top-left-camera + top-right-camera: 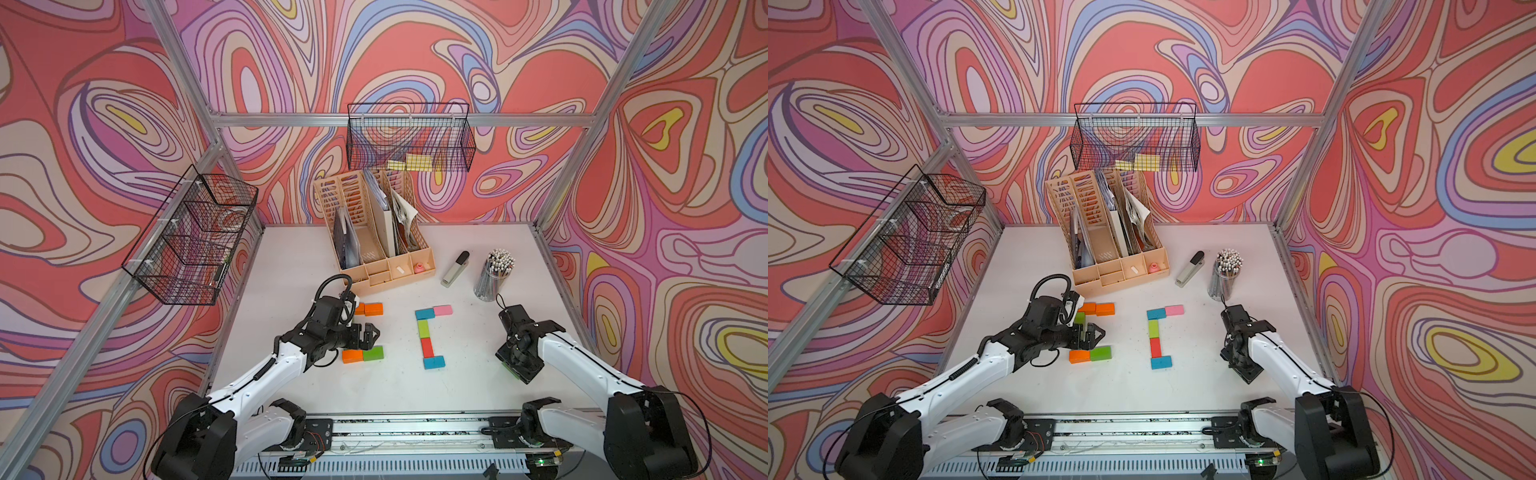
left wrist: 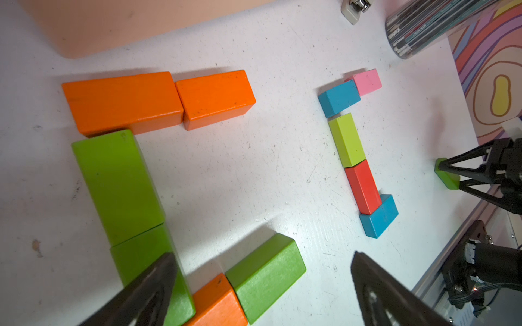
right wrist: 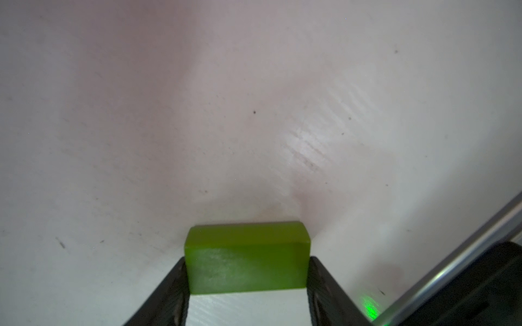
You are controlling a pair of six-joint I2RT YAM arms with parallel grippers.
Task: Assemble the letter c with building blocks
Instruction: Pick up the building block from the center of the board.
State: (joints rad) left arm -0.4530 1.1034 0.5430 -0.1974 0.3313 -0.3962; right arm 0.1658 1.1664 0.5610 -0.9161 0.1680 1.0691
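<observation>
Green block (image 3: 247, 248): small rigid brick, likely light and smooth-sided, pinched on two opposite flat faces by the right gripper (image 3: 247, 264) near the table (image 3: 254, 113) edge, perhaps resting on it, well apart from the half-built C (image 1: 424, 328); left gripper (image 2: 262, 254) gaping, empty.

Left arm (image 1: 1000, 353) hides green blocks (image 1: 1079, 319) — mostly.

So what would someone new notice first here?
The swirled walls, then two block letters on the table: a small C in blue, pink, lime and red in the middle, and a bigger C in orange and green by the open left gripper. The right gripper is clamped on a green block off to the right.
</observation>
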